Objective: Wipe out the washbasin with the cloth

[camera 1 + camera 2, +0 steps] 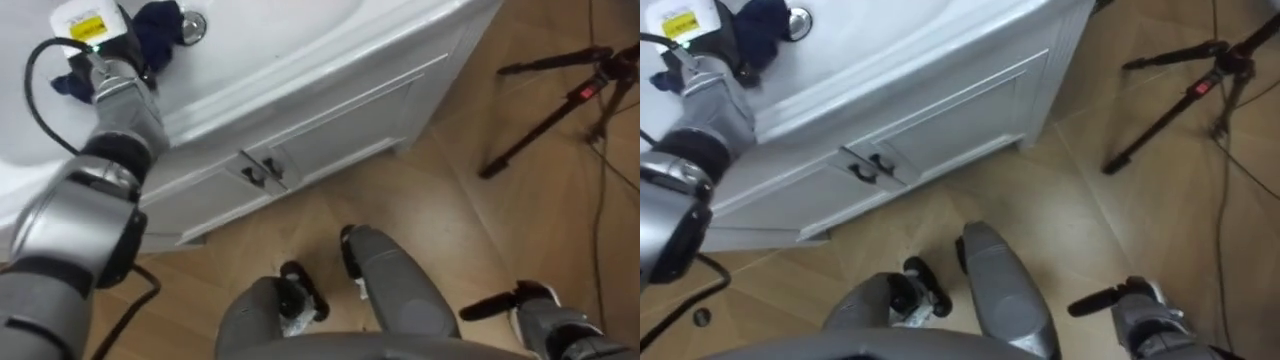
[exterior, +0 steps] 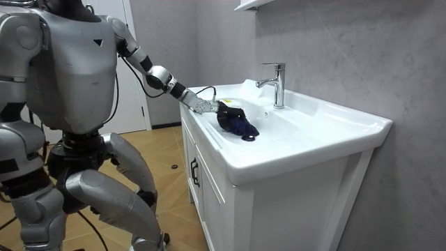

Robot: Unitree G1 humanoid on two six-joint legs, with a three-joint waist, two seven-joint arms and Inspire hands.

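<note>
Seemed mid-wipe: left hand point(image 2: 202, 104) against crumpled dark blue cloth point(image 2: 237, 121) in white ceramic basin point(image 2: 306, 134), upper left, grip unclear; right hand point(image 1: 540, 315) idle lower right, likewise. Likely had most of bowl yet to wipe.

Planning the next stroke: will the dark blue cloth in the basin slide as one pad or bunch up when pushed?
Probably floppy: the dark blue cloth lies crumpled in folds, so it may bunch ahead of the left hand. The basin looks smooth and glossy, so it should slide easily.
</note>
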